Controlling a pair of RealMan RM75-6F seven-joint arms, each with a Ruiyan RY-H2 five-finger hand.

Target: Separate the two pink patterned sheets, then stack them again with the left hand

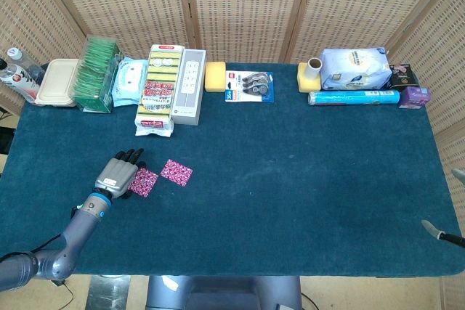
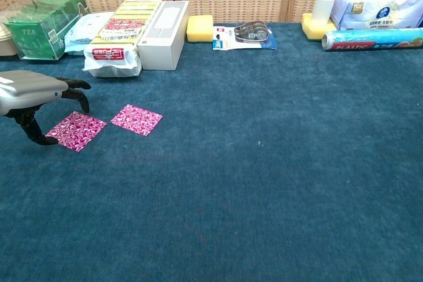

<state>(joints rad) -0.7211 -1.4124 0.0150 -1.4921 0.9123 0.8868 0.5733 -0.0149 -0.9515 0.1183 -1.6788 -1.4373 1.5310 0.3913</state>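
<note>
One table (image 1: pixel 290 201) covered in dark teal carpet-like cloth carries everything; behind it stand woven cane screen panels (image 1: pixel 240 5); along the far edge sits a row of goods, one of each: a beige lidded food box (image 1: pixel 57 82), a green pack of tea (image 1: pixel 98 74), a pale blue pack of wipes (image 1: pixel 129 82), a long pack of yellow sponges (image 1: pixel 158 88), a white power strip box (image 1: pixel 189 85), a lone yellow sponge (image 1: pixel 216 76), a carded pair of tape dispensers (image 1: pixel 251 86), a small roll standing on a second yellow sponge (image 1: pixel 311 75), a white and blue bag (image 1: pixel 354 67), a blue roll of plastic wrap (image 1: pixel 354 97), and two small dark and purple packs at the far right corner (image 1: pixel 408 86); two bottles (image 1: pixel 16 72) show at the far left edge.

One left hand (image 1: pixel 118 175) lies low over the near left part of the table, palm down, fingers arched and apart; its fingertips (image 2: pixel 84 104) rest at the edge of the left sheet, and whether it pinches the sheet I cannot tell; of the right hand only a thin dark tip shows at the right edge of the head view, its state unreadable.

Two pink patterned sheets lie flat, just beside each other without overlapping; the left sheet (image 2: pixel 79 129) sits partly under the hand, the right sheet (image 2: pixel 137 119) free of it; both are roughly square, turned somewhat askew to the table edges, so no long axis shows.
</note>
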